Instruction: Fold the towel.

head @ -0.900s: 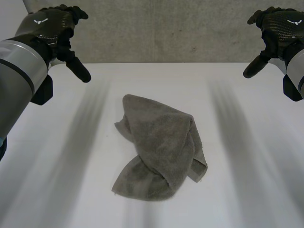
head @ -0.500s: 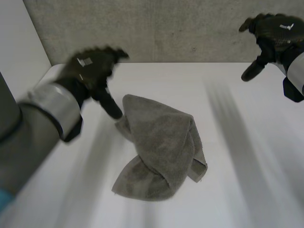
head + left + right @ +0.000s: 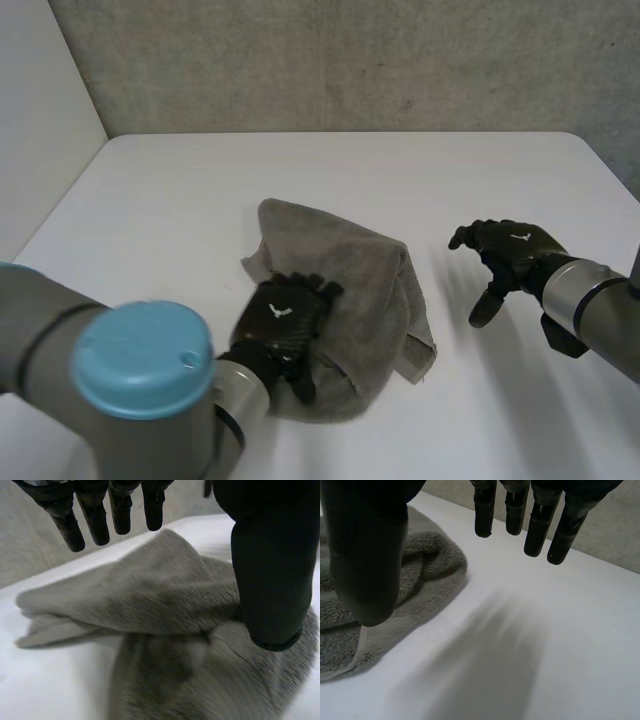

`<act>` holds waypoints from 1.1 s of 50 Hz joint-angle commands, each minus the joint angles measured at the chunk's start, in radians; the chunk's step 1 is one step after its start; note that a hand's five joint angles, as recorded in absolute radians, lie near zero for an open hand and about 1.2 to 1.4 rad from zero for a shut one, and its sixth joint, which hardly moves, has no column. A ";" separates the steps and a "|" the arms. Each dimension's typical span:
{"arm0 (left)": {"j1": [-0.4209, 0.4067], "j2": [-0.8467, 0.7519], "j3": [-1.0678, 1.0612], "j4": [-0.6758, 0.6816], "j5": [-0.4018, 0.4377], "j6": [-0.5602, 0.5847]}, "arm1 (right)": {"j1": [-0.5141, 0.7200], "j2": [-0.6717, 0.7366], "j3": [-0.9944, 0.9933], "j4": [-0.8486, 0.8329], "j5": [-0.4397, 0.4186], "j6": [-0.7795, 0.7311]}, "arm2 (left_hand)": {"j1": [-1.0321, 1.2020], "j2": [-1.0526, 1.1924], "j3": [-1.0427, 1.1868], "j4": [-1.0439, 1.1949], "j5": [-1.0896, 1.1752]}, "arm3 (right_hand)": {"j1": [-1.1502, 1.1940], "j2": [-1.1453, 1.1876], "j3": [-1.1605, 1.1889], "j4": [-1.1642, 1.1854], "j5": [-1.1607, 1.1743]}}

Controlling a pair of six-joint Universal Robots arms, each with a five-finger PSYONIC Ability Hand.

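The grey towel (image 3: 355, 270) lies crumpled in a heap in the middle of the white table (image 3: 170, 200). My left hand (image 3: 285, 318) is low over the heap's near left part. In the left wrist view its fingers (image 3: 95, 517) are straight above the towel (image 3: 150, 610) and its thumb tip hovers above the cloth; it grips nothing. My right hand (image 3: 508, 256) hovers open over bare table just right of the towel. In the right wrist view the towel's hemmed edge (image 3: 365, 650) lies under the thumb (image 3: 367, 555), with the straight fingers over white table.
A grey wall (image 3: 350, 60) runs along the table's far edge, and a pale wall (image 3: 40, 120) stands at the left. Bare table surrounds the towel on all sides.
Both arms have swung down from the far corners. The left hand has come over the towel's near left part; the right hand has dropped beside its right edge. The towel has not moved.
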 commanded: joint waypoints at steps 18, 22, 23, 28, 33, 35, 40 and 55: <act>0.036 0.000 0.093 0.068 -0.007 0.122 | 0.031 0.056 0.011 -0.056 0.029 -0.024 | 1.174 1.173 1.174 1.174 1.182 | -0.008 0.007 -0.006 -0.003 -0.019; 0.113 0.099 0.068 0.062 0.001 0.153 | 0.040 0.074 0.007 -0.056 0.033 -0.013 | 1.174 1.173 1.174 1.174 1.182 | -0.046 -0.031 -0.044 -0.041 -0.057; 0.132 0.141 0.058 0.062 0.002 0.157 | 0.056 0.084 0.004 -0.056 0.033 -0.009 | 1.174 1.173 1.174 1.174 1.182 | -0.081 -0.066 -0.079 -0.076 -0.092; 0.156 0.296 0.044 0.062 0.005 0.156 | 0.108 0.108 -0.013 -0.056 0.034 0.031 | 1.174 1.173 1.174 1.174 1.182 | -0.147 -0.133 -0.146 -0.142 -0.159; 0.177 0.405 0.041 0.053 0.004 0.156 | 0.177 0.185 -0.085 -0.058 0.034 0.182 | 1.174 1.173 1.174 1.174 1.182 | -0.147 -0.133 -0.146 -0.142 -0.159; 0.177 0.431 0.041 0.050 0.004 0.154 | 0.218 0.243 -0.140 -0.059 0.049 0.253 | 1.174 1.173 1.174 1.174 1.182 | -0.147 -0.133 -0.146 -0.142 -0.159; 0.180 0.479 0.055 0.048 0.002 0.154 | 0.255 0.306 -0.199 -0.059 0.088 0.301 | 1.174 1.173 1.174 1.174 1.182 | -0.147 -0.133 -0.146 -0.142 -0.159; 0.290 0.512 0.127 0.060 0.004 0.154 | 0.344 0.285 -0.302 -0.174 0.241 0.281 | 1.174 1.173 1.174 1.174 1.182 | 1.074 1.089 1.076 1.079 1.063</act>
